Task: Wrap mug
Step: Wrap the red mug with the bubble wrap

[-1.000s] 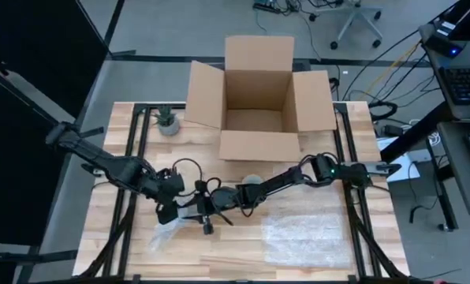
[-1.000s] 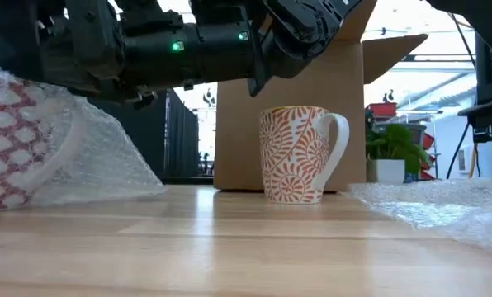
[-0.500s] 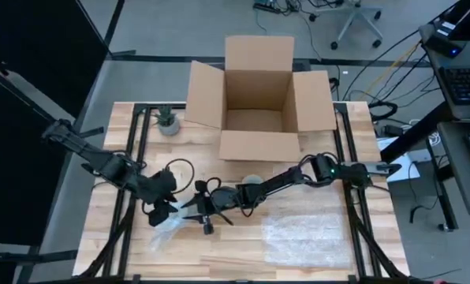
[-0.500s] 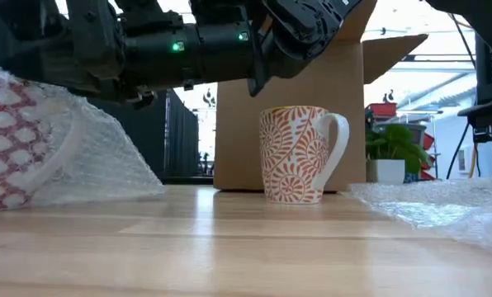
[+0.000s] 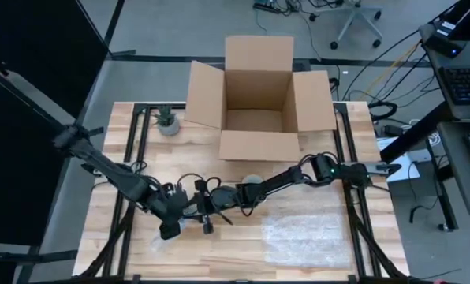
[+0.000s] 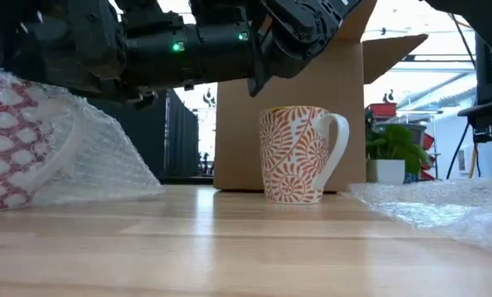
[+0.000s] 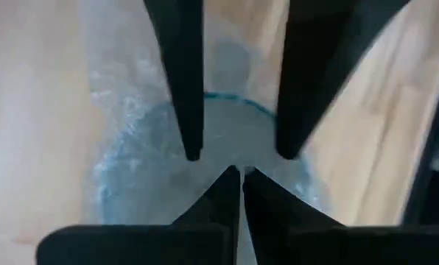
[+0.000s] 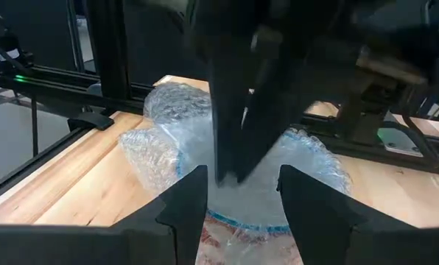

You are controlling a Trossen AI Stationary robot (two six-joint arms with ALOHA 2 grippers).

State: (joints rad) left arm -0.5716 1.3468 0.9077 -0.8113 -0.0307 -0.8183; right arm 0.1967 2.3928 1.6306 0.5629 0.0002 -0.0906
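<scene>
White mug (image 6: 300, 154) bears orange swirl patterning; box (image 5: 259, 95) is brown.

Your left gripper (image 5: 172, 229) has swung in over the bubble-wrapped mug (image 5: 165, 234), closer to the right gripper (image 5: 202, 211); its fingers look closed.

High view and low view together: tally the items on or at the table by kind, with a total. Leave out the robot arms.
Mugs: 2, one bare, one wrapped in bubble wrap
Loose bubble wrap sheets: 1
Cardboard boxes: 1
Potted plants: 1
Total: 5
</scene>
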